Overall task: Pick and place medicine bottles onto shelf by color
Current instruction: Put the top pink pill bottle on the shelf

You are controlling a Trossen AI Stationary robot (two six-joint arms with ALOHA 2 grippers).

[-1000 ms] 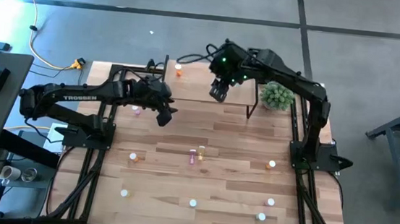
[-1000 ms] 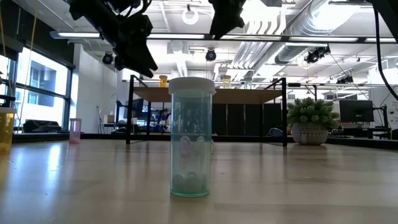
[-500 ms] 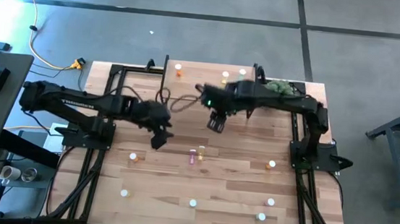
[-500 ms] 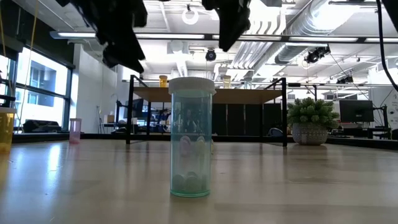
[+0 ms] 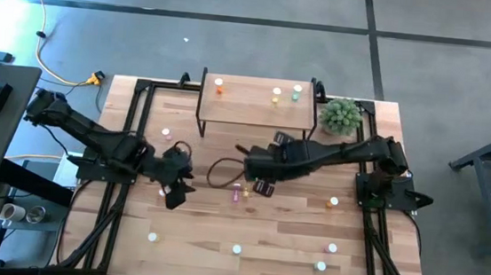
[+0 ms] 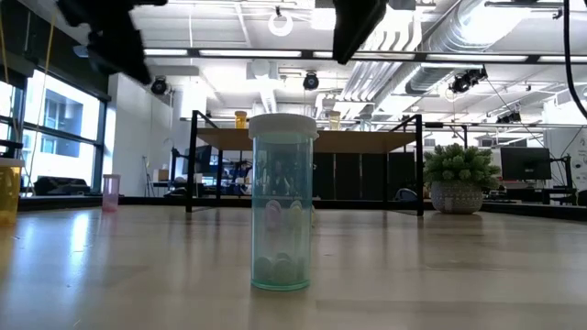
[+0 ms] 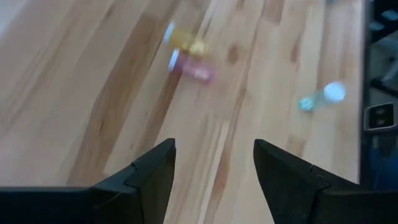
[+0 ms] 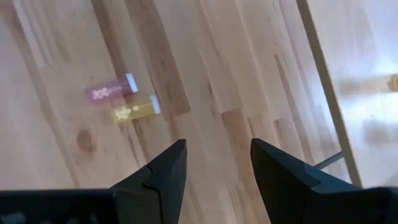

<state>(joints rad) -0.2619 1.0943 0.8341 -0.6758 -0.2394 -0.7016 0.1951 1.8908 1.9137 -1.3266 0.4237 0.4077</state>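
Three bottles now stand on the shelf [image 5: 255,112] at the back of the bench [image 5: 219,233]: orange [image 5: 219,85] at its left end, yellow [image 5: 276,93] and green [image 5: 297,91] toward the right. A sec ago we saw only the orange one there, w/ the right arm parked over the shelf; yellow & green showed once it swung clear. Whether it put them there, we can't say.

Right gripper [image 5: 262,186] has since dropped to mid-bench, fingers apart & empty. It sits just beside the pink bottle [image 5: 235,191] and another yellow bottle [image 5: 246,187], both lying on their sides, touching or nearly so. Right wrist view shows that pair [image 8: 121,102] ahead of the open fingers [image 8: 155,174].

Left gripper [image 5: 176,191] has also moved, from near the shelf to the bench's left-centre; fingers spread, nothing held. An orange bottle [image 5: 163,192] stands just to its left.

Rest still scattered: several along the front, one orange at right [image 5: 333,201], one pink near the left rear [image 5: 166,133]. Low view: a clear green one [image 6: 283,202] up close.

Our read: both arms setting up the next picks; most bottles still unsorted.
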